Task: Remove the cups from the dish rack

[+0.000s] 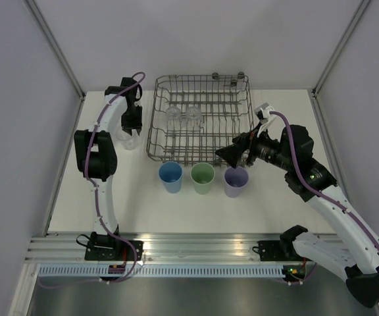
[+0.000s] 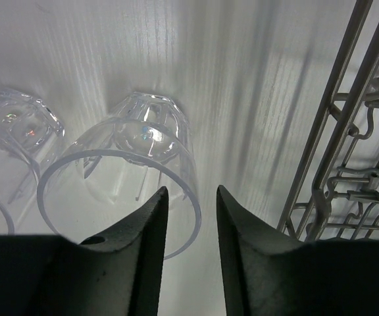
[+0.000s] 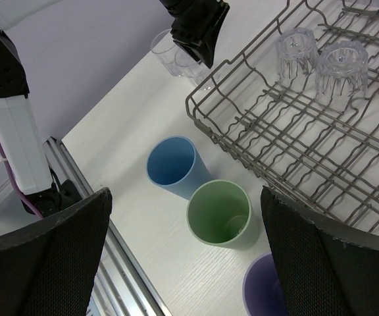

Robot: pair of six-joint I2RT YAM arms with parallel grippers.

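Left of the dish rack (image 1: 152, 122), the left tool (image 2: 191, 189) straddles a clear glass (image 2: 120, 178) with jaws parted, seemingly leaving it on the bench (image 1: 275, 204), while the right tool (image 3: 184, 193) gapes empty above the tumblers (image 1: 202, 178) lined up before the rack, where two glasses (image 1: 174, 114) await unloading.

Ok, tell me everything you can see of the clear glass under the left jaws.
The clear glass is transparent, with a smooth round rim and faceted base. It stands upright, mouth up, empty, on the white table between the dish rack and a second clear glass. The jaws of the left gripper stand parted astride its rim.
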